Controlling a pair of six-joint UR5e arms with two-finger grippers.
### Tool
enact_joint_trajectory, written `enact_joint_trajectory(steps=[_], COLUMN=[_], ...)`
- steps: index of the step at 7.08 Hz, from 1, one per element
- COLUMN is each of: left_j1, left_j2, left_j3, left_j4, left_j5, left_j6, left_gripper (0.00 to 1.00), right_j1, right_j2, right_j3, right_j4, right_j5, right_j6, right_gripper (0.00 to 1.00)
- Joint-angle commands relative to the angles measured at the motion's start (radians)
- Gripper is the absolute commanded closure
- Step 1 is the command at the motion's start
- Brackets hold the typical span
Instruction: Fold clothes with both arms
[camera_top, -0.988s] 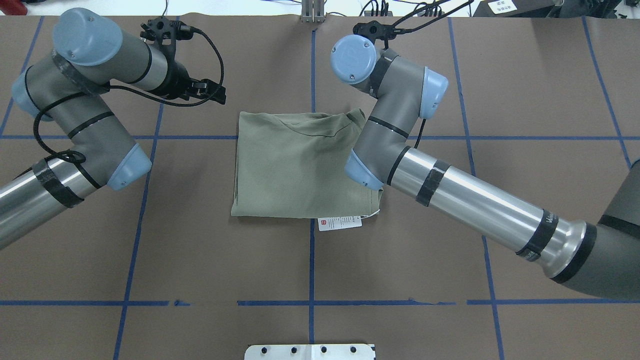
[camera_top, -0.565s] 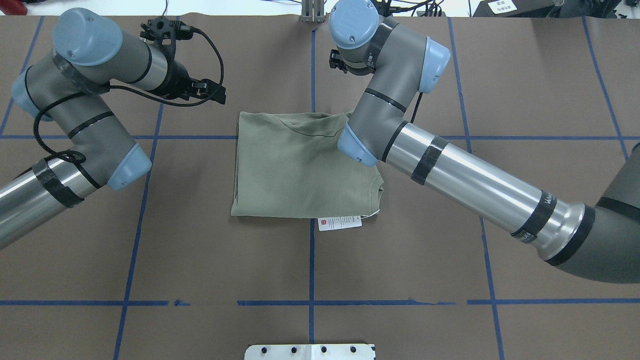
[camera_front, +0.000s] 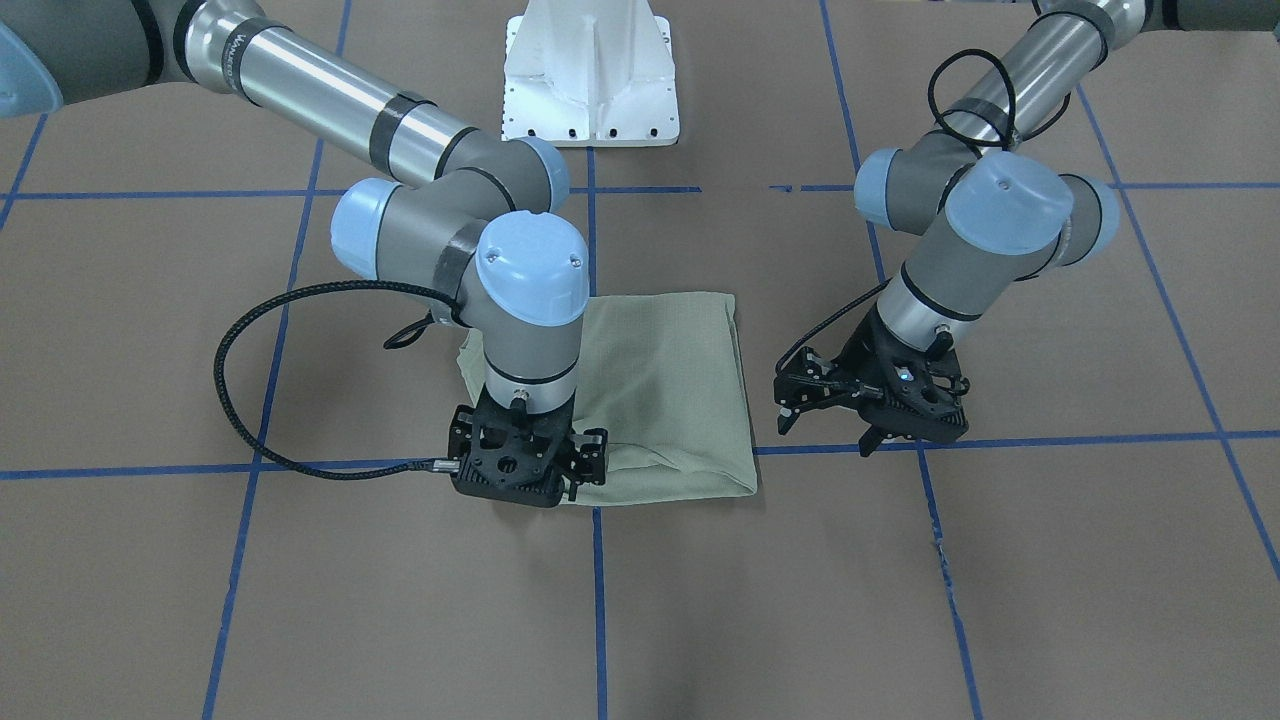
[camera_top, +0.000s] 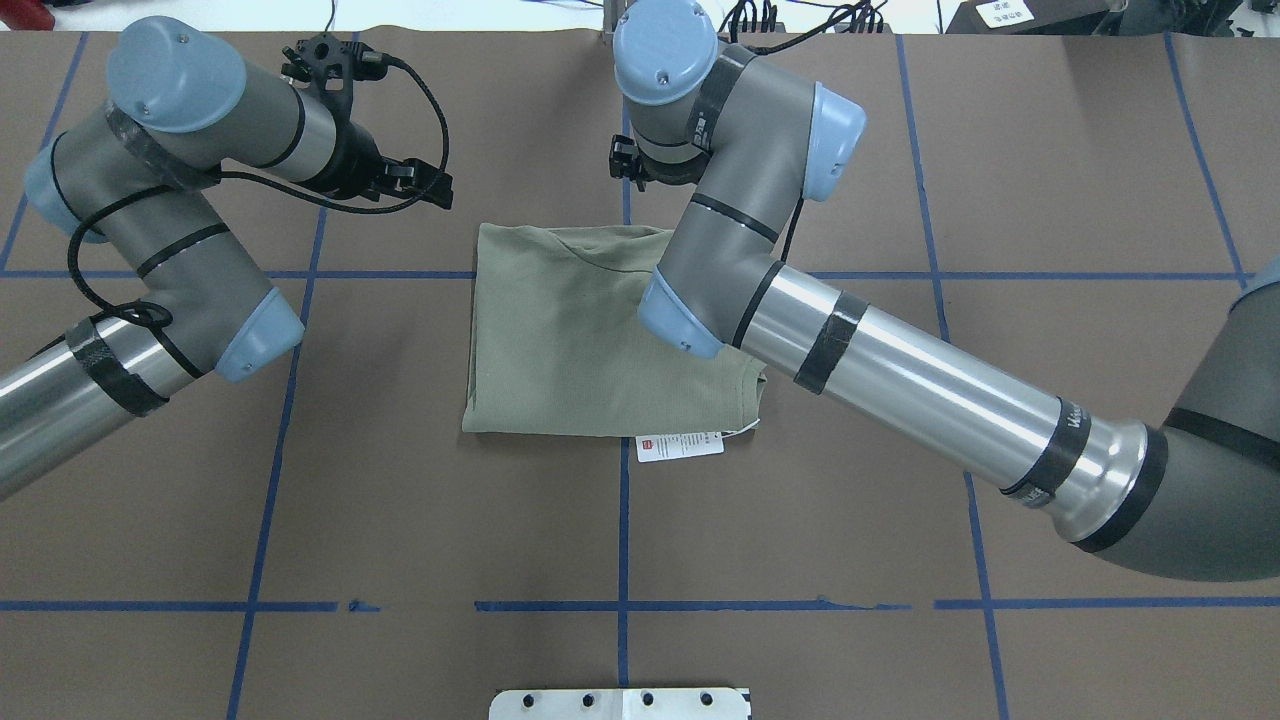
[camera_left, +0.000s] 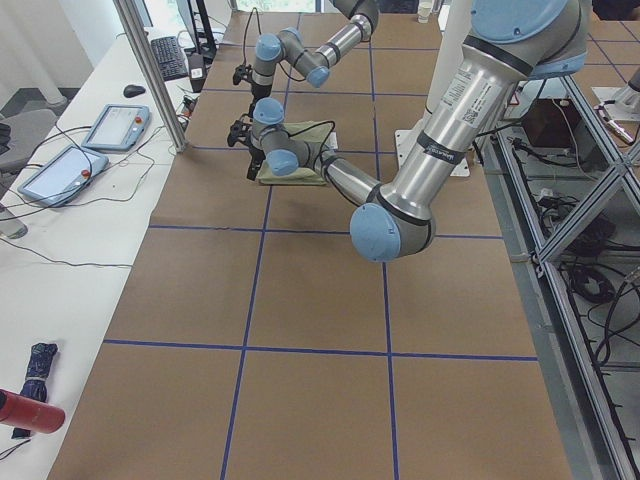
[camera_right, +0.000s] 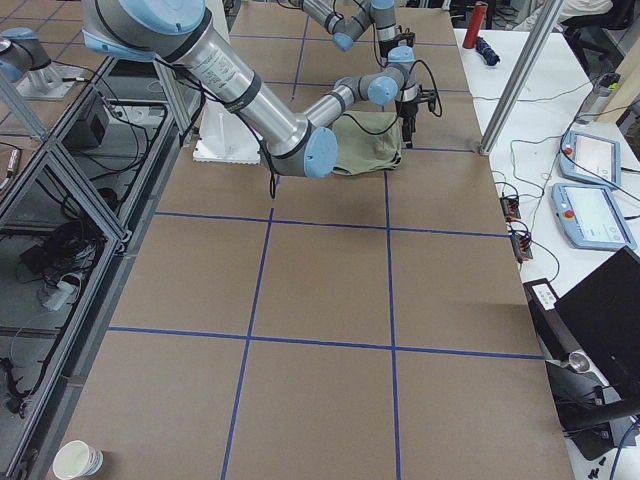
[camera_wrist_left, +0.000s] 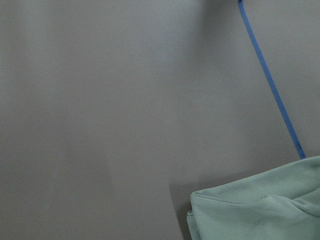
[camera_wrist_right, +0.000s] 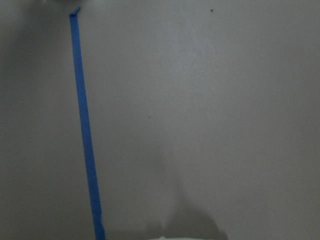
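1. Right gripper (camera_front: 527, 478): pointing straight down, well above the shirt's (camera_top: 560, 340) collar-side edge. The jaws are spread and holding nothing. Its wrist view shows mostly bare tabletop with only a sliver of cloth at the bottom.
2. Left gripper (camera_front: 840, 415): jaws look spread and are holding nothing. It hovers tilted just beside the shirt's other far corner, not touching it.
3. Shirt: folded into a rough rectangle and lying flat on the tabletop (camera_top: 400, 520). It sits closer to the operators' edge than to the robot's edge. A white paper tag (camera_top: 680, 446) sticks out from its robot-side hem.
4. Likely step: take both far corners for the next fold.
5. To do it well:
   - Set the right jaws over the cloth edge rather than bare tabletop.
   - Pinch all the layers.
   - Bring the left gripper onto its corner at matching height.
   - Lift both together and keep the edge taut and level.
   - Lay the edge square on the hem so the stack does not skew.
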Motion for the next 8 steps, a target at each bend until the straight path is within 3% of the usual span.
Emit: enact_joint_trajectory(steps=[1,3,8], left_j1=[0.0,0.0,0.0], left_j2=[0.001,0.001,0.001], left_j3=[0.001,0.003,0.004], left_j4=[0.0,0.0,0.0], left_j5=[-0.001,0.001,-0.001], left_j6=[0.0,0.0,-0.002], left_gripper=[0.0,0.0,0.0], right_j1=[-0.07,-0.082,-0.027], right_j2=[-0.015,-0.042,-0.097], right_j3=[0.002,-0.009,0.004], right_j4=[-0.039,-0.042,-0.124], right_j5=[-0.063,-0.134,-0.149], right_j6=[-0.003,-0.075,-0.399], right_gripper=[0.0,0.0,0.0])
